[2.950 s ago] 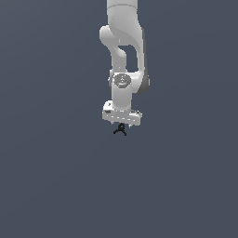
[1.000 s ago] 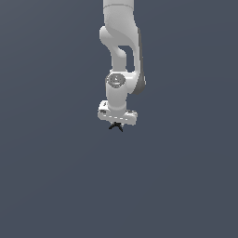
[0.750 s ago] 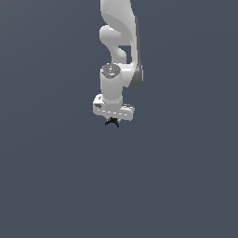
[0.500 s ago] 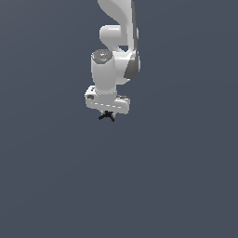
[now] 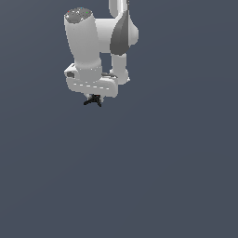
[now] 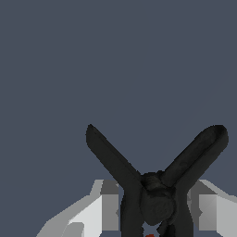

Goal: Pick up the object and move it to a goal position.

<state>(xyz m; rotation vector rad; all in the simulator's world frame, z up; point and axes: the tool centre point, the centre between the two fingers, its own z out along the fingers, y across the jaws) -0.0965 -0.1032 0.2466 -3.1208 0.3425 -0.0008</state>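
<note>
The object (image 5: pixel 93 100) is a tiny black item with short prongs, hanging just under the white gripper (image 5: pixel 94 96) in the exterior view. The gripper is shut on it and holds it up off the grey floor. In the wrist view the object (image 6: pixel 155 185) fills the middle: two black prongs spread in a V, with a small red spot at its base. The white fingers (image 6: pixel 99 208) press on it from both sides.
The white arm (image 5: pixel 86 42) rises above the gripper toward the top of the exterior view. A plain dark grey surface (image 5: pixel 162 176) lies all around.
The arm has swung toward the exterior view's left and upward with the object in its grip, and it now looks larger and closer to the camera.
</note>
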